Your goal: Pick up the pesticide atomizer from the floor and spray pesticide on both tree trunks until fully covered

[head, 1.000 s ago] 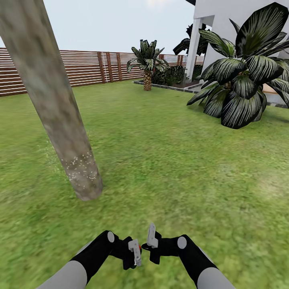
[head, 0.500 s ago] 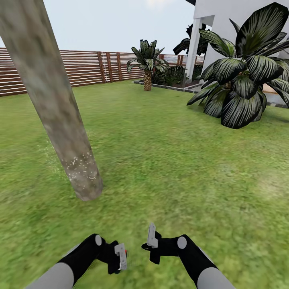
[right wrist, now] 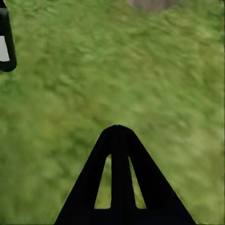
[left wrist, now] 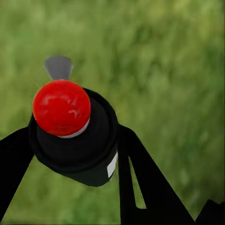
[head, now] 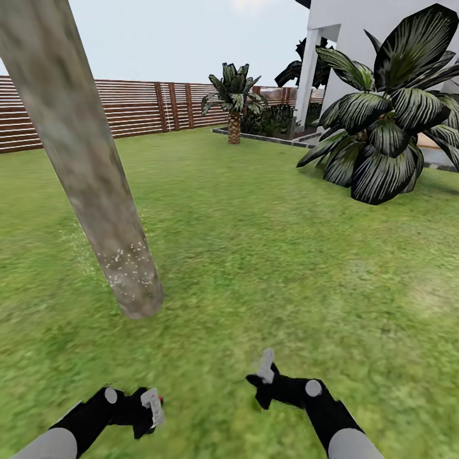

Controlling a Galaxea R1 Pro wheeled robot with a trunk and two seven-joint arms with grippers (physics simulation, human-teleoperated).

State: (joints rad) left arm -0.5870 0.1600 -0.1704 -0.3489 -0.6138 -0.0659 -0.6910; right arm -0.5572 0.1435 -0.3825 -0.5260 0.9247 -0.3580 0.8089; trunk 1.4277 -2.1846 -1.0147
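The pesticide atomizer [left wrist: 75,133] is clamped in the left end effector [head: 152,408], which has been swung out low to the left, apart from the right end effector [head: 266,366]; that one's fingers lie together, empty. White specks are seen only low on the tree trunk [head: 83,159], so much spraying is judged left.

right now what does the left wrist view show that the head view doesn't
Left wrist alone: the pesticide atomizer close up, red top toward the camera, dark body gripped between the left claw's fingers. Head alone: the speckled tree trunk, slat fence, palm, right claw. Both: green lawn, and the left claw with a bit of red beside it.
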